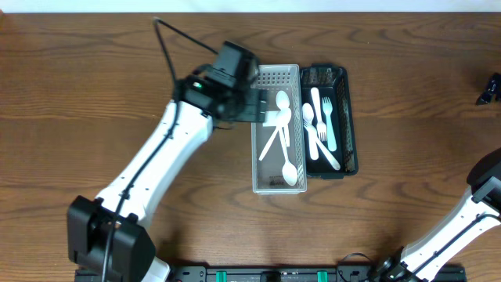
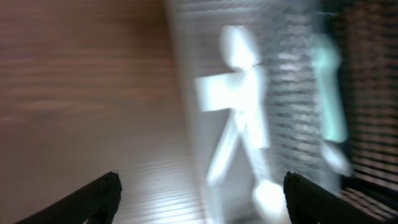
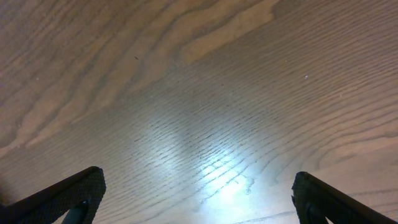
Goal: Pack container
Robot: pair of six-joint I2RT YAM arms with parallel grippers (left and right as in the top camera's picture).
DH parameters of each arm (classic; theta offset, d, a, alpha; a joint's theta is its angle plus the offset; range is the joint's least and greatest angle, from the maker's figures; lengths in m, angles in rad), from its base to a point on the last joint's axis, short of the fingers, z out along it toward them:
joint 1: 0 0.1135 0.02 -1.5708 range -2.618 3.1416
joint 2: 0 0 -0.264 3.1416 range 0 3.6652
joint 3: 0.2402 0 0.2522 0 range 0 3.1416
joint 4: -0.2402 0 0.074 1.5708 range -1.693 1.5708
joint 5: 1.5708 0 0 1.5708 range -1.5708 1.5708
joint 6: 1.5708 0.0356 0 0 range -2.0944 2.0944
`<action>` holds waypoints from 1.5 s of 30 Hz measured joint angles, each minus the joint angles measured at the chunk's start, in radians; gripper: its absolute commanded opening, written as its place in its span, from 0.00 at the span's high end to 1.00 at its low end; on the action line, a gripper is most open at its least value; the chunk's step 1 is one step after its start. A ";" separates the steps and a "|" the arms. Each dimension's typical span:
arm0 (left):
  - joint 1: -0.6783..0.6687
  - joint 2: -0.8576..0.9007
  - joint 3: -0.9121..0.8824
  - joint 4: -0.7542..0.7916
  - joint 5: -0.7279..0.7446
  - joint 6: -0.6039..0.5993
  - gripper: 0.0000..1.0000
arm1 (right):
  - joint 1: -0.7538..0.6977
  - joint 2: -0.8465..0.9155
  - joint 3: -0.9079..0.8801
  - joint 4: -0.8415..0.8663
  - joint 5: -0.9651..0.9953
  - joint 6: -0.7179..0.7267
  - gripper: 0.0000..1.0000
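A white mesh container (image 1: 275, 189) holds white plastic spoons (image 1: 290, 174). Next to it on the right, a black mesh basket (image 1: 350, 117) holds several white and pale teal forks and spoons (image 1: 320, 125). My left gripper (image 1: 262, 110) hovers over the white container's upper left edge. In the blurred left wrist view it is open and empty (image 2: 202, 180), above the container wall (image 2: 186, 124) and the white cutlery (image 2: 239, 56). My right gripper (image 1: 489, 88) is at the far right, open and empty (image 3: 198, 177) over bare wood.
The two containers stand side by side, touching, at the table's middle back. The black basket also shows at the right edge of the left wrist view (image 2: 373, 93). A black cable (image 1: 176, 35) runs from the left arm toward the back.
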 measured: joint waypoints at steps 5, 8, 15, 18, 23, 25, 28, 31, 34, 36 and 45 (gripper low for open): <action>0.151 -0.001 -0.001 -0.184 -0.140 0.052 0.12 | 0.000 0.000 0.000 0.000 0.000 0.000 0.01; 0.237 -0.002 -0.006 -0.258 -0.191 0.084 0.09 | 0.000 0.000 0.000 0.000 0.000 0.000 0.01; 0.357 -0.007 -0.105 -0.262 -0.231 0.139 0.07 | 0.000 0.000 0.000 0.000 0.000 0.000 0.01; 0.387 -0.007 -0.176 -0.237 -0.233 0.166 0.07 | 0.000 0.000 0.000 0.000 0.000 0.000 0.01; 0.431 -0.008 -0.282 -0.145 -0.201 0.192 0.06 | 0.000 0.000 0.000 0.000 0.000 0.000 0.01; 0.457 -0.008 -0.310 -0.112 -0.153 0.208 0.06 | 0.000 0.000 0.000 0.000 0.000 0.000 0.01; 0.499 -0.008 -0.340 -0.077 -0.077 0.240 0.06 | 0.000 0.000 0.000 0.000 0.000 0.000 0.01; 0.525 -0.008 -0.361 -0.052 -0.036 0.287 0.06 | 0.000 0.000 0.000 0.000 0.000 0.000 0.01; 0.536 -0.008 -0.382 -0.024 -0.022 0.332 0.06 | 0.000 0.000 0.000 0.000 0.000 0.000 0.01; 0.536 -0.006 -0.390 -0.012 -0.020 0.349 0.06 | 0.000 0.000 0.000 0.000 0.000 0.000 0.01; 0.536 0.100 -0.391 0.042 -0.017 0.374 0.06 | 0.000 0.000 0.000 0.000 0.000 0.000 0.01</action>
